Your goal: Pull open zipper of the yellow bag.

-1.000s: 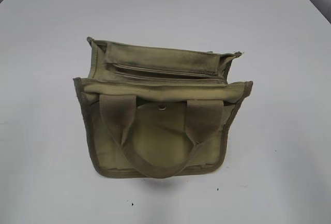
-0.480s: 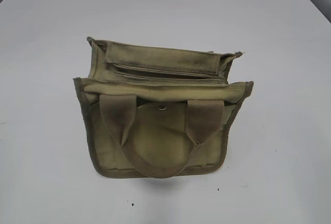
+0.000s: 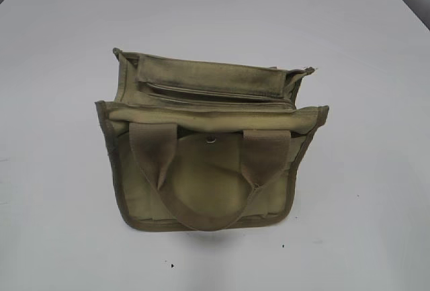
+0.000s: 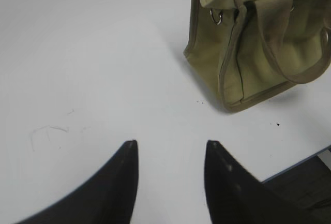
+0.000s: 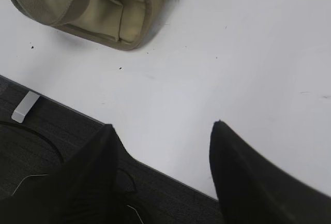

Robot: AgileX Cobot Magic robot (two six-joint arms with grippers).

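1. Broadly, a white table fills every view, with faint scuffs and a few dark specks.
2. Near its middle stands the yellow bag, olive canvas with darker trim, its wide webbing handle drooping over the front.
3. Left gripper hovers over bare table well apart from the bag, jaws spread, holding nothing.
4. Right gripper hangs near the table edge, jaws spread and empty.
5. Along the bag's top runs the zipper.
6. A silver snap button sits on the front flap.
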